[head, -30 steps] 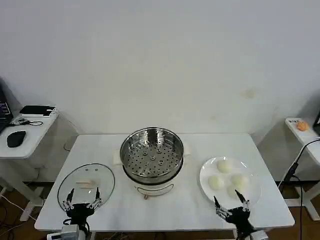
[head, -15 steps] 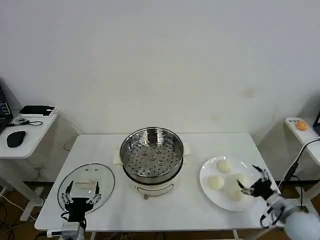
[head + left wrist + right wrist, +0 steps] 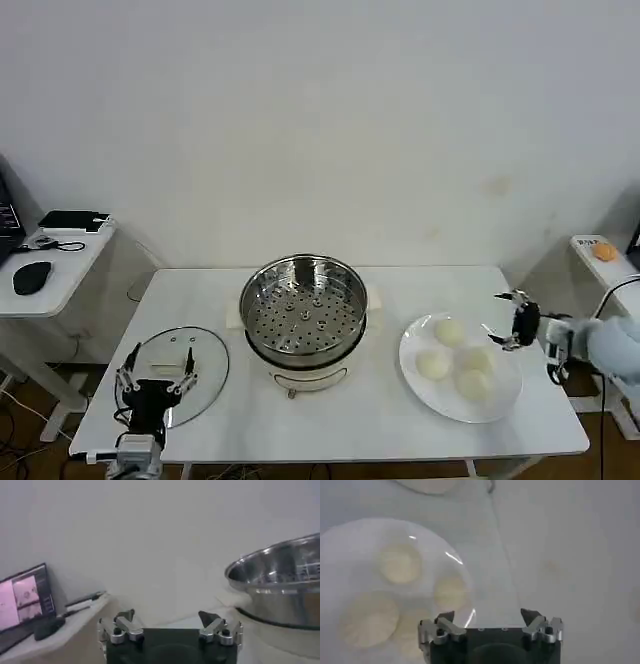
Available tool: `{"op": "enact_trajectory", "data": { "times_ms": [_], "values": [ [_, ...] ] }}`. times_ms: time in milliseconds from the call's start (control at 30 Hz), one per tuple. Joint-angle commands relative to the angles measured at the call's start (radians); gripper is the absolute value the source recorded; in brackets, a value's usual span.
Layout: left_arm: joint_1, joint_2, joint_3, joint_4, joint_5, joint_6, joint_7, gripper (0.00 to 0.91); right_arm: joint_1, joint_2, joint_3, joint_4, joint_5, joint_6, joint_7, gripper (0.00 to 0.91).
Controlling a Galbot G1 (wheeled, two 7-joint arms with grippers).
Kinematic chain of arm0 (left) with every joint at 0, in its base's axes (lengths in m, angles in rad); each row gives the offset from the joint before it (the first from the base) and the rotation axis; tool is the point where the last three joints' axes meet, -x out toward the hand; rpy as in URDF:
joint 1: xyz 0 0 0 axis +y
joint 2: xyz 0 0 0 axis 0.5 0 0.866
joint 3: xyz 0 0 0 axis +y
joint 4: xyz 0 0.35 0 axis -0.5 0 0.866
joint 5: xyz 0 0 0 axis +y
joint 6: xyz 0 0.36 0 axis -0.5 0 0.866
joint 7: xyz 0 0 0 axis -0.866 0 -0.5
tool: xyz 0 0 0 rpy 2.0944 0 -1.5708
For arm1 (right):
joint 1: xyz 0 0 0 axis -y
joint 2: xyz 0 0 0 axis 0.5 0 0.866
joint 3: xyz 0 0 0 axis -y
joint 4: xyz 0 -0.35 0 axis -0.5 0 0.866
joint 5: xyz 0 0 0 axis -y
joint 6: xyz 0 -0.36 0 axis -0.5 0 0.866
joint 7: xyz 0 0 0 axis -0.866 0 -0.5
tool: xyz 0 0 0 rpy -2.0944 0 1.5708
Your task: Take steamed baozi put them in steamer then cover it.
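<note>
**Hovering beside the plate, both grippers empty**

Looking down from the head view, you see the right gripper [image 3: 509, 322] held in the air at the far right edge of the white plate [image 3: 505, 392], its fingers spread and holding nothing. The arm reaches in from the right side, and its forearm is cut off by the edge of the view. Four buns [image 3: 450, 332] lie on the plate, all apart from the gripper. The steamer [image 3: 303, 308] stands uncovered in the middle of the table [image 3: 370, 425], its perforated tray bare. The glass lid [image 3: 172, 370] lies flat on the table to the steamer's left. Your left gripper [image 3: 155, 370] is held high over the near edge of the lid, fingers open, with nothing between them.

In the left wrist view, the left gripper [image 3: 170, 622] points level across the table with its two fingertips well apart. The steamer's [image 3: 280, 582] shiny wall is cut off at the side. A screen [image 3: 25, 605] glows on a side desk; nothing on it can be read.

In the right wrist view, the right gripper [image 3: 490, 622] hangs open above the plate's [image 3: 340, 545] rim. The buns [image 3: 397, 562] look blurred, and one is partly hidden behind the gripper body.
</note>
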Motion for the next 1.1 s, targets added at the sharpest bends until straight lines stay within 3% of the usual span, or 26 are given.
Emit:
{"op": "enact_trajectory", "data": {
  "times_ms": [33,233,333,733,1100],
  "values": [
    [-0.008,0.006,-0.01,-0.006,0.012,0.0,0.004,0.907,0.433,-0.03,-0.462,-0.136,0.029,0.023,-0.128,0.907],
    [-0.016,0.0,-0.012,-0.008,0.012,0.0,0.004,0.907,0.546,0.042,-0.679,-0.206,0.058,-0.031,-0.197,0.907],
    [-0.022,-0.005,-0.007,-0.007,0.014,-0.001,0.004,0.907,0.568,0.074,-0.718,-0.242,0.083,-0.053,-0.195,0.907],
    [-0.025,-0.008,-0.01,-0.007,0.017,-0.008,0.004,0.907,0.568,0.23,-0.708,-0.356,0.104,-0.104,-0.116,0.907],
    [-0.029,-0.004,-0.015,0.002,0.016,-0.011,0.005,0.907,0.556,0.283,-0.714,-0.414,0.066,-0.121,-0.113,0.897]
  ]
}}
